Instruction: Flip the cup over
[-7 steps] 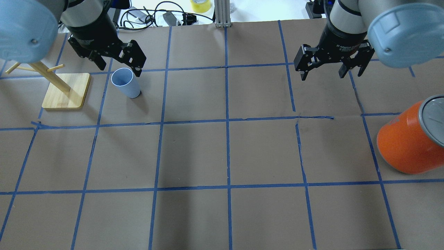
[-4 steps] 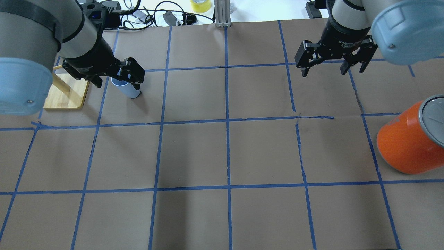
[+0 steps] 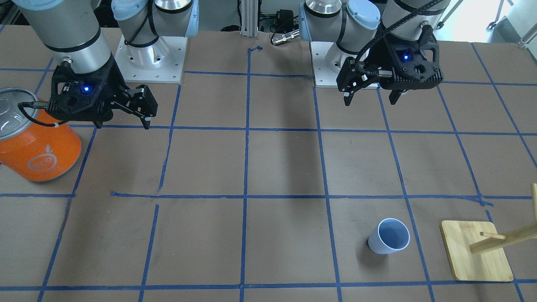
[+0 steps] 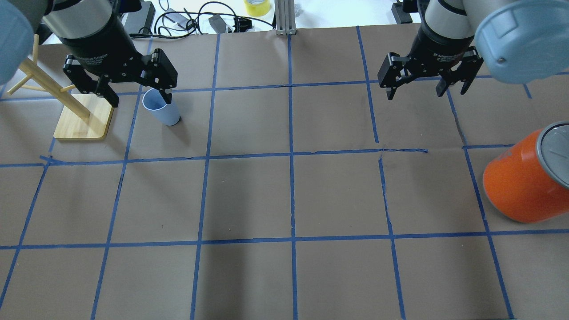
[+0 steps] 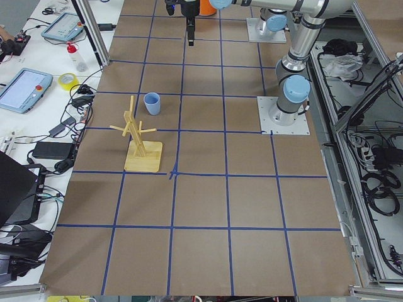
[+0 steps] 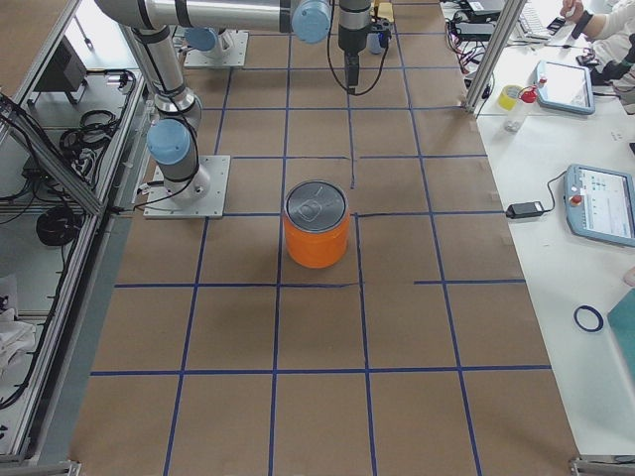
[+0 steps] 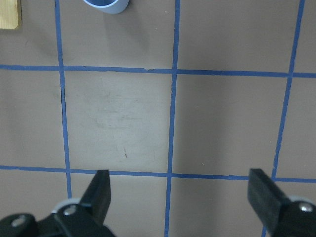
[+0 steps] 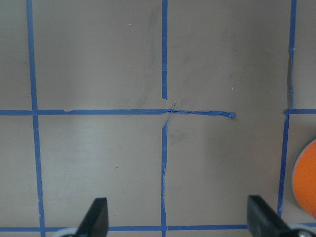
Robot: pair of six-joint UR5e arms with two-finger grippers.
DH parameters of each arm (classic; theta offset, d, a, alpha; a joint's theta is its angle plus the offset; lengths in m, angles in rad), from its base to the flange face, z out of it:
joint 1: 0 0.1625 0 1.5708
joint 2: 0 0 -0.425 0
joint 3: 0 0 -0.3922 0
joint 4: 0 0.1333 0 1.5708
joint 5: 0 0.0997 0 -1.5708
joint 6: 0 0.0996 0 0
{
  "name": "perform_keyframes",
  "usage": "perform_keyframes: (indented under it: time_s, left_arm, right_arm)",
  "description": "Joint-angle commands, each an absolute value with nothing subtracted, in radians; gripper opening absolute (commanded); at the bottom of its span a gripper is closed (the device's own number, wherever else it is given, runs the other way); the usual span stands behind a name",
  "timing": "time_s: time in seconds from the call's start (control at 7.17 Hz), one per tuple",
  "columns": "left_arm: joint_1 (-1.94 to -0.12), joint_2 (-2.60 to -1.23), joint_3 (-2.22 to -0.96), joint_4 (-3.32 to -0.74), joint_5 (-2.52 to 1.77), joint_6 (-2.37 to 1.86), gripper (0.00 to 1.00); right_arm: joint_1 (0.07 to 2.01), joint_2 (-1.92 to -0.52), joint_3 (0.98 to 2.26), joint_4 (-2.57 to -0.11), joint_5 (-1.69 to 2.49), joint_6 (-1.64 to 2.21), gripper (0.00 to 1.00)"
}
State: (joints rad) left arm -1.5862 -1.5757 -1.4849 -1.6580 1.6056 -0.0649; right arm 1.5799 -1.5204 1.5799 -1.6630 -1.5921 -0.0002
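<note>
The cup (image 4: 161, 107) is a small pale blue tumbler. It stands upright, mouth up, on the brown paper at the far left; it also shows in the front-facing view (image 3: 389, 236), the left exterior view (image 5: 152, 103) and at the top edge of the left wrist view (image 7: 106, 5). My left gripper (image 4: 140, 100) is open and empty. It hangs high above the table, well on the robot's side of the cup in the front-facing view (image 3: 369, 102). My right gripper (image 4: 415, 94) is open and empty, raised over the far right (image 3: 122, 124).
A wooden peg stand (image 4: 84, 116) sits just left of the cup. A large orange can (image 4: 524, 182) with a silver top stands at the right edge. Blue tape lines grid the brown table cover (image 4: 289, 195). Cables and a tape roll (image 4: 257, 7) lie beyond the far edge.
My left gripper dipped down over the cup, then rose and turned away from it, staying open. The cup has not moved. My right gripper stayed still.
</note>
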Motion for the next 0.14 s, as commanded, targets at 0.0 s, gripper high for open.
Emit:
perform_keyframes:
  time_s: [0.0]
  left_arm:
    - [-1.588, -1.560, -1.508, -1.657, 1.606, -0.063, 1.00]
  right_arm:
    - [1.580, -1.520, 1.580, -1.666, -1.592, 0.003, 1.00]
